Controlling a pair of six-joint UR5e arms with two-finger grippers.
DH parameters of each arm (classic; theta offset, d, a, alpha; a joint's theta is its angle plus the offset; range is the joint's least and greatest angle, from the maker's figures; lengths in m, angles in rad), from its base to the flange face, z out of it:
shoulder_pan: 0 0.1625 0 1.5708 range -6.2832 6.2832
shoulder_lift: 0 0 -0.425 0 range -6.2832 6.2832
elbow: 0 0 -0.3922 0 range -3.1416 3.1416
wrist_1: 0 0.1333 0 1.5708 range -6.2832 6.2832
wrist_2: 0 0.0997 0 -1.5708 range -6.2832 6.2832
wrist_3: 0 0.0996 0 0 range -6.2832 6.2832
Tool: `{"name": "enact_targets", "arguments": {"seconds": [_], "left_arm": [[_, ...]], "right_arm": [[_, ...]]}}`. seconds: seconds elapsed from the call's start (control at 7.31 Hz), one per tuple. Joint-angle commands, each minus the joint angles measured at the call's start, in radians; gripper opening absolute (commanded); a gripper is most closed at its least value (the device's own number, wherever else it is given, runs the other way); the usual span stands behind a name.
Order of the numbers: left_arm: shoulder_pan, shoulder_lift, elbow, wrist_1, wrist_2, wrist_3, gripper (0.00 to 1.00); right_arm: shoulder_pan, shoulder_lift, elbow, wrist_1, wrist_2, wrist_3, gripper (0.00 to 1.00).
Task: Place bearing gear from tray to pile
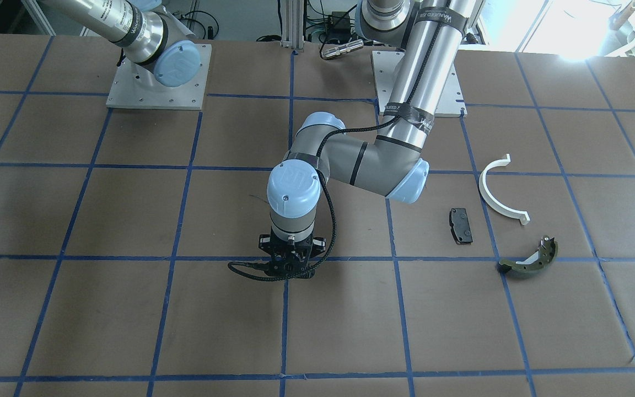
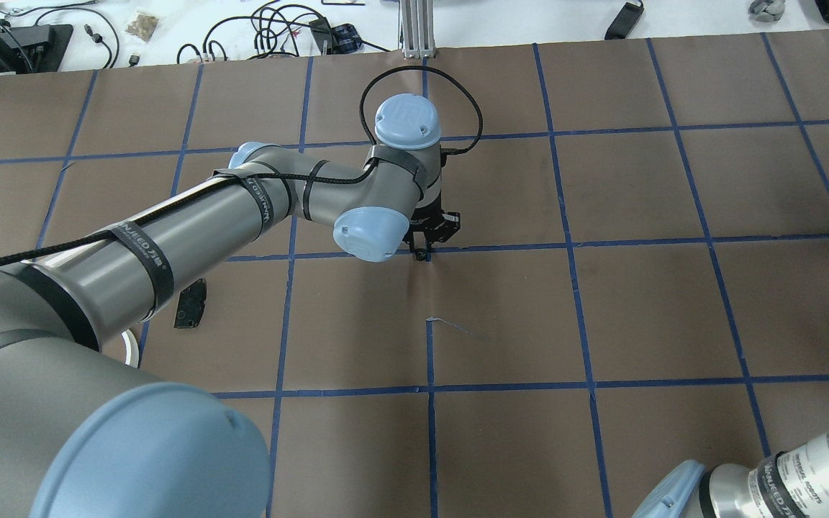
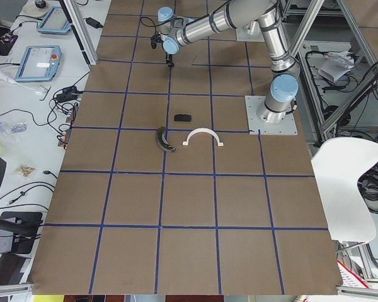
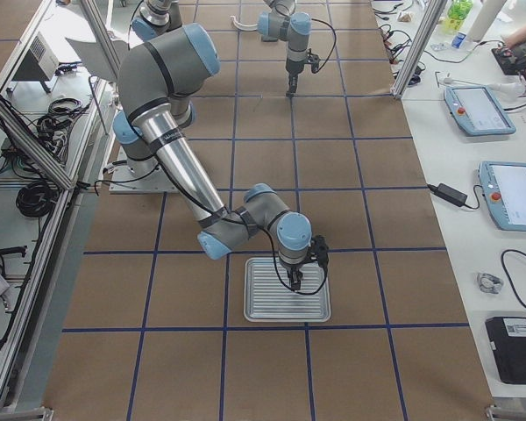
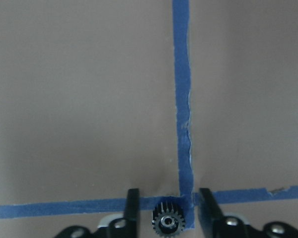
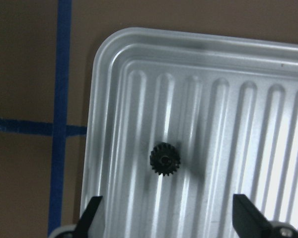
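Note:
A small black bearing gear (image 5: 167, 222) lies on the brown table at a blue tape crossing. My left gripper (image 5: 169, 206) is open, with one finger on each side of this gear and a small gap to it; it also shows in the front view (image 1: 287, 271). A second black gear (image 6: 164, 159) lies near a corner of the ribbed metal tray (image 6: 268, 74). My right gripper (image 6: 169, 218) is open just above it. The pile is the white half-ring (image 1: 502, 193), black pad (image 1: 460, 225) and olive brake shoe (image 1: 529, 258), well off to the side of my left gripper.
The tray (image 4: 287, 303) sits at the table's right end, under my right arm. My left arm (image 2: 242, 201) stretches across the table's middle and hides part of the pile in the overhead view. Tablets and cables lie beyond the far edge.

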Motion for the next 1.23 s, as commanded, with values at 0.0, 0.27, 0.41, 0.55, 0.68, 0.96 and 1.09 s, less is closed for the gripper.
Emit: {"name": "enact_targets", "arguments": {"seconds": [0.0,0.27,0.41,0.55,0.68,0.96,1.09], "left_arm": [[0.003,0.009,0.002,0.000,0.000,0.010,0.00],[0.014,0.028,0.021,-0.013,0.003,0.015,0.00],[0.039,0.050,0.040,-0.029,-0.002,0.059,0.00],[0.102,0.084,0.063,-0.128,-0.009,0.140,0.00],[0.166,0.129,0.066,-0.216,-0.011,0.226,0.00],[0.333,0.195,0.043,-0.343,0.001,0.443,0.00],[0.415,0.213,0.022,-0.373,0.009,0.563,0.00]], "right_arm": [[-0.001,0.030,-0.021,-0.001,0.001,0.000,0.82],[0.002,0.030,-0.015,-0.004,0.005,0.008,0.69],[0.003,0.033,-0.012,-0.002,0.005,0.008,0.62],[0.008,0.034,-0.012,-0.004,0.007,0.012,0.56],[0.008,0.034,-0.013,-0.007,0.031,0.014,0.56],[0.014,0.034,-0.016,-0.007,0.050,0.015,0.42],[0.018,0.034,-0.018,-0.010,0.053,0.014,0.42]]}}
